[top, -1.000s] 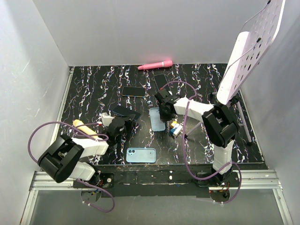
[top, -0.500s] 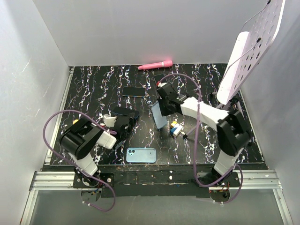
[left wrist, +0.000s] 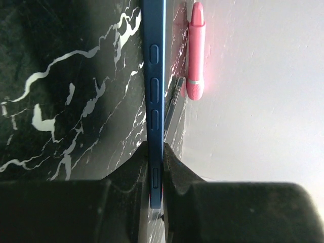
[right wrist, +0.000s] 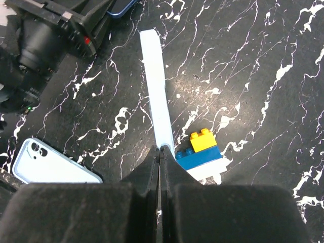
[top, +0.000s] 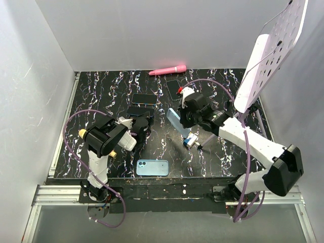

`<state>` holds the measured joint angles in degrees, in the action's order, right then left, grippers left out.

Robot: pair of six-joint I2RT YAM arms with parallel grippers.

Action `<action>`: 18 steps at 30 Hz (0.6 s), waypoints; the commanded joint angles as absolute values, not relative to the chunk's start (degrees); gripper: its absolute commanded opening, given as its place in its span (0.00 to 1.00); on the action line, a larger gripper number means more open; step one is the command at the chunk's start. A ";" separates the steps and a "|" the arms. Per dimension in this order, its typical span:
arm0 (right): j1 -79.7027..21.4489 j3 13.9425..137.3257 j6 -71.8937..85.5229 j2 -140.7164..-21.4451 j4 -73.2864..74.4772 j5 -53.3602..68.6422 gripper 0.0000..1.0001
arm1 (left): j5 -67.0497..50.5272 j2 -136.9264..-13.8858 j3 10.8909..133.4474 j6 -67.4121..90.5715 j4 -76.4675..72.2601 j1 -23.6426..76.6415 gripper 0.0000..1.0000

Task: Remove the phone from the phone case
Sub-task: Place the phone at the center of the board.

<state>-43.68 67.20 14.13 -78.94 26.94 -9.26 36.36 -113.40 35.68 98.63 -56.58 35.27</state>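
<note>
My left gripper (top: 140, 123) is shut on the edge of a dark blue phone (top: 136, 112), which lies low over the table; the left wrist view shows the phone (left wrist: 153, 96) edge-on, clamped between the jaws (left wrist: 155, 169). My right gripper (top: 185, 119) is shut on a thin light blue phone case (top: 175, 120) and holds it tilted above the table. In the right wrist view the case (right wrist: 158, 96) runs edge-on away from the closed jaws (right wrist: 161, 152). The phone and the case are apart.
A second light blue phone or case (top: 152, 167) lies flat near the front edge. Yellow and blue toy bricks (top: 191, 140) sit under the right gripper. Two dark phones (top: 144, 98) (top: 173, 87) and a pink object (top: 167, 70) lie further back. A white perforated board (top: 268, 55) stands at the right.
The right gripper has tipped the light blue case up off the table and lifted it to the right. The left gripper has moved back and right with the dark blue phone.
</note>
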 commanded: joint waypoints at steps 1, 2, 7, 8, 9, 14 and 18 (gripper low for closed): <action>-43.86 66.01 12.92 -73.92 23.82 -6.86 0.01 | 41.31 -113.11 39.81 98.18 -57.30 35.42 0.01; -43.86 66.27 12.75 -73.57 24.08 -6.33 0.01 | 41.31 -113.64 40.34 98.09 -57.39 35.42 0.01; -43.95 66.01 10.64 -72.16 24.35 -5.63 0.01 | 42.80 -116.36 42.97 103.78 -53.01 36.30 0.01; -43.86 66.01 10.03 -71.98 24.26 -5.28 0.01 | 43.50 -116.72 43.59 105.36 -52.13 36.82 0.01; -43.94 66.09 9.32 -72.07 24.26 -4.93 0.01 | 44.38 -116.98 43.94 105.55 -51.95 37.00 0.01; -43.95 66.18 8.53 -71.81 25.14 -4.92 0.01 | 45.17 -116.37 45.00 105.56 -47.03 38.23 0.01; -43.95 66.09 8.52 -71.72 25.13 -3.87 0.01 | 44.56 -119.34 46.49 109.33 -47.36 38.67 0.07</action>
